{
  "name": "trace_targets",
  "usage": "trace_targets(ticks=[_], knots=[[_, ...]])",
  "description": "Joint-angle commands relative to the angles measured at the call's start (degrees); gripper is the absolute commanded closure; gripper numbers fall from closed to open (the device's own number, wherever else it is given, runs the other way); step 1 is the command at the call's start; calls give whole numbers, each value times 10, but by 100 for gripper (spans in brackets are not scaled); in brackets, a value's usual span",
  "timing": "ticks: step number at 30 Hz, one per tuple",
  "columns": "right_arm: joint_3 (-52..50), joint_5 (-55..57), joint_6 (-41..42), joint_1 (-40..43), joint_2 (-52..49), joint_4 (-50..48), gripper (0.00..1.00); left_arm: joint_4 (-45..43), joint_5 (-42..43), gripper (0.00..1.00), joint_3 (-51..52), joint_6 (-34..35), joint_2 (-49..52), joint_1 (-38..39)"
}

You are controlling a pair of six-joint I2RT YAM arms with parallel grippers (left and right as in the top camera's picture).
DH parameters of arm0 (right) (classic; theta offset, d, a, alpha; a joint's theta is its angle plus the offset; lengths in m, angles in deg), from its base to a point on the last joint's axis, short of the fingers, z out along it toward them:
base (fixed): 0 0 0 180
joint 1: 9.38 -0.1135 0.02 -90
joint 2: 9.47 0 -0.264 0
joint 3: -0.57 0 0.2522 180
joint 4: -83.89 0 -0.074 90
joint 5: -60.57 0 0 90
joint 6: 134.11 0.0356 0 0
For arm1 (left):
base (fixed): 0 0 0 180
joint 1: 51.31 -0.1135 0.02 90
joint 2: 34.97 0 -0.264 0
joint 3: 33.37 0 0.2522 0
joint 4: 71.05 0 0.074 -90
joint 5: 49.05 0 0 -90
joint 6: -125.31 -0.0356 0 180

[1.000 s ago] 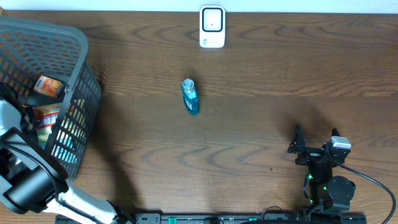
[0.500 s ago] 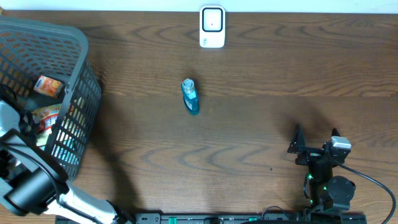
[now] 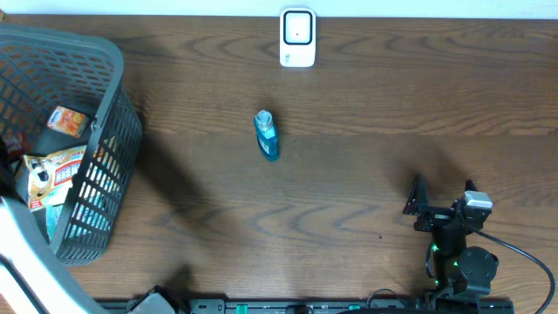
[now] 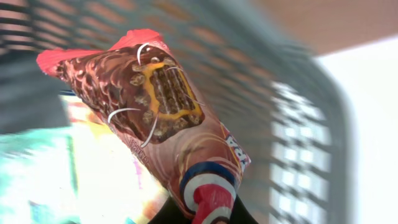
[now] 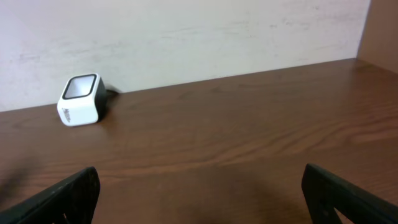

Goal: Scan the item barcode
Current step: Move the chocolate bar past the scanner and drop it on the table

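Dark wood tabletop (image 3: 366, 131) is carrying a grey basket (image 3: 118, 105) at the left edge, a white scanner (image 3: 297, 37) at the far middle and a teal bottle (image 3: 267, 134) lying loose between. The left pincer (image 4: 208, 213) is lifted above the basket, clamping narrow on just the crimped end of a brown snack packet (image 4: 155, 106), while the right pincer (image 5: 200, 194) is idling wide and empty near the front edge. Risk, as I'm judging it: that thin end-pinch could be letting the packet slip, swing or snag the mesh wall on the way over, and with no barcode showing it may be reaching the scanner, well apart from here, facing the wrong way.
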Motion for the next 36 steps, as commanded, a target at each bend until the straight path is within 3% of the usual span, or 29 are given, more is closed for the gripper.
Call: trace_targets(ticks=[1, 6, 13, 21, 25, 30, 36], knots=[[-1, -2, -4, 3, 2, 2, 1, -10, 108, 92, -14, -7, -67, 29], [-1, -2, -4, 3, 2, 2, 1, -16, 135, 92, -14, -8, -142, 143], [-1, -2, -4, 3, 2, 2, 1, -31, 113, 92, -13, -39, -133, 406], [-1, -2, -4, 3, 2, 2, 1, -140, 84, 92, -13, -267, 7, 686], [-1, -2, -4, 3, 2, 2, 1, -169, 83, 92, -13, -323, 117, 774], [-1, -2, -4, 3, 2, 2, 1, -177, 83, 92, -13, -410, 235, 828], [-1, -2, -4, 3, 2, 2, 1, -170, 83, 92, -13, -415, 342, 858]])
